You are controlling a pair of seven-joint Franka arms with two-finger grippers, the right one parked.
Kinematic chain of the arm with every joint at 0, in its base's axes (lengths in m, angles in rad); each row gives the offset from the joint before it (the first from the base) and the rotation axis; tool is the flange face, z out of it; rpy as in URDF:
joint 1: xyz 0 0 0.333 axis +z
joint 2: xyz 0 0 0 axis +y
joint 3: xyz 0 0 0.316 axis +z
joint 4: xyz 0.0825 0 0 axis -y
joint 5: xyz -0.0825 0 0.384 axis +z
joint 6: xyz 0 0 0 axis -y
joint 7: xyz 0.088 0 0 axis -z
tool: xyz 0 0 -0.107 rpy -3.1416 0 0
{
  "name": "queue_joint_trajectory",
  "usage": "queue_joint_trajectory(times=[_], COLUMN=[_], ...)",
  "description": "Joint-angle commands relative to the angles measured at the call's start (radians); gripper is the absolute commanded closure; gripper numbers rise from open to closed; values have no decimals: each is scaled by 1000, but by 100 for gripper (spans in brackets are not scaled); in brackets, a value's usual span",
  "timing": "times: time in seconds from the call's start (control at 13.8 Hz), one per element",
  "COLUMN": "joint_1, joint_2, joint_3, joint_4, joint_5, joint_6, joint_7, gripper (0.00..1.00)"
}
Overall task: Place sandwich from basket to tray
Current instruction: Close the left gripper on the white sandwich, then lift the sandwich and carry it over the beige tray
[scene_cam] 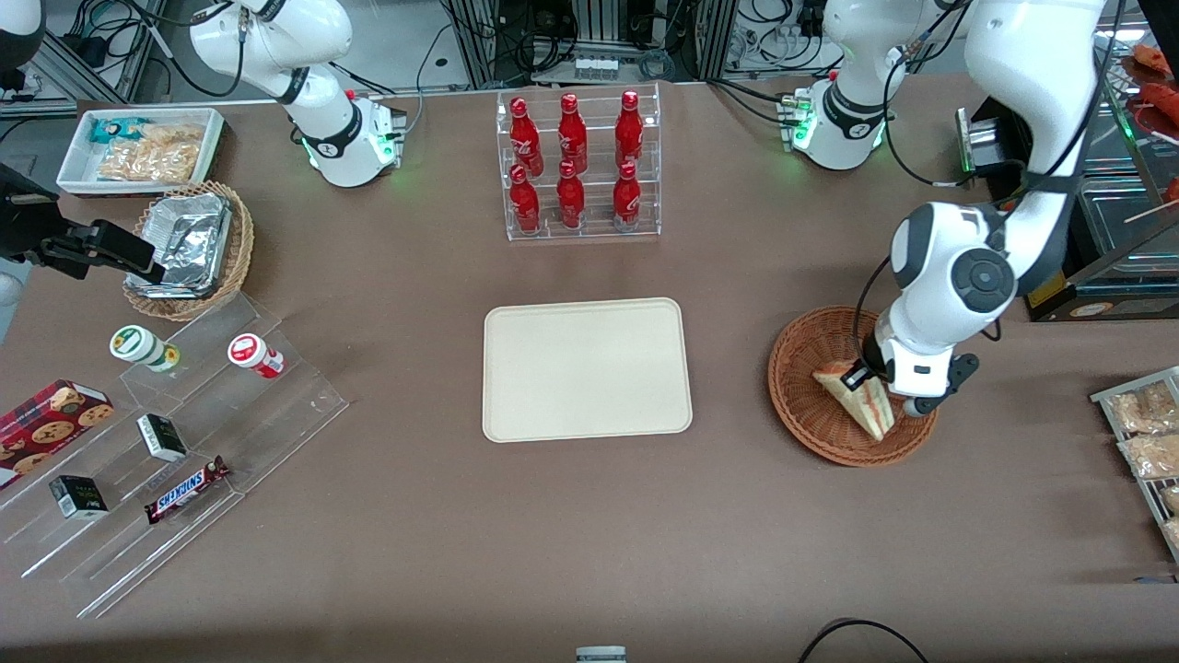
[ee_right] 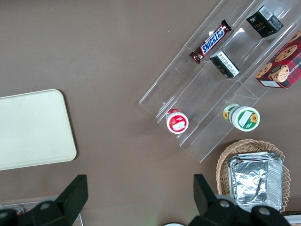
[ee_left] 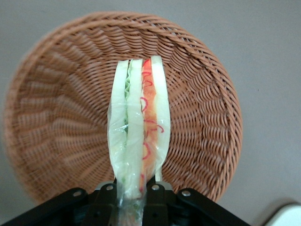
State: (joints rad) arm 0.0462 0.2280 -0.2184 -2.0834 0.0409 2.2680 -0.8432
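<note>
Over basket [scene_cam: 811, 387] — end effector [scene_cam: 870, 376] clamping sandwich [scene_cam: 857, 396]

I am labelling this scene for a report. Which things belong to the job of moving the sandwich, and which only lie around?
Job: sandwich, held by the shut gripper over the basket; tray, bare.

Lying about: bottle rack, foil basket, snack bin, Snickers bar, cookie box.
</note>
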Motion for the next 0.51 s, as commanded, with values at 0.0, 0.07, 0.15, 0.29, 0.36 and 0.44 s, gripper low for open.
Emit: queue_joint_trajectory(times=[0.0, 0.07, 0.15, 0.29, 0.36, 0.44], joint_1=[-17, -49, -80, -175, -227, -276], joint_2=[-50, -38, -18, 43, 65, 79], joint_3=[-13, -22, -25, -39, -39, -39], joint_4=[184, 268, 340, 454, 477, 482], joint_5=[14, 13, 5, -22, -50, -76], joint_6=[-293, -386, -450, -514, -516, -507], joint_7=[21, 18, 24, 10, -2, -2], gripper=[94, 94, 94, 94, 94, 94])
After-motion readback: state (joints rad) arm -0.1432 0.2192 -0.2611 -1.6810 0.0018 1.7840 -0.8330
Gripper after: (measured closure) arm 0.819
